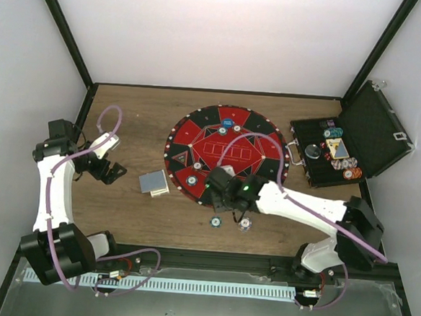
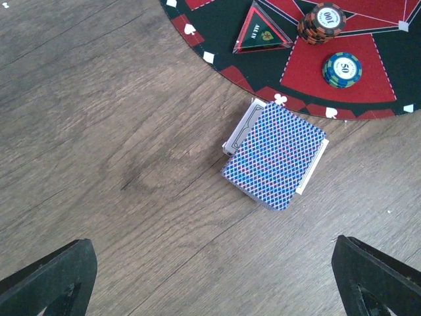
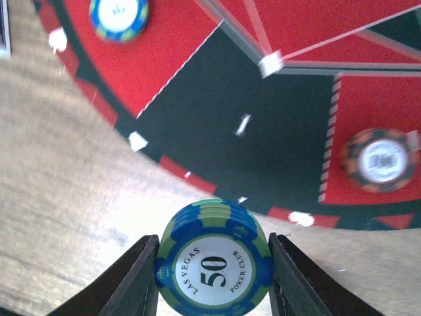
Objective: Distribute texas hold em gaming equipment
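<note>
My right gripper [image 3: 214, 275] is shut on a short stack of teal 50 chips [image 3: 214, 263], held face up well above the wood at the near rim of the round mat [image 3: 276, 125]. From above, this gripper [image 1: 218, 182] hangs over the mat's near edge. On the mat lie a teal chip [image 3: 118, 16] and a brown chip stack [image 3: 380, 160]. The deck of blue-backed cards [image 2: 275, 155] rests on the wood beside the mat. My left gripper [image 2: 210, 293] is open and empty, a short way from the deck. A blue button disc [image 1: 228, 123] sits at the mat's far side.
Two chips [image 1: 215, 221] [image 1: 245, 222] lie on the wood in front of the mat. The black case [image 1: 341, 149] stands open at the right with chips inside. A triangular ALL IN marker [image 2: 262, 31] lies on the mat by the brown stack [image 2: 321, 22].
</note>
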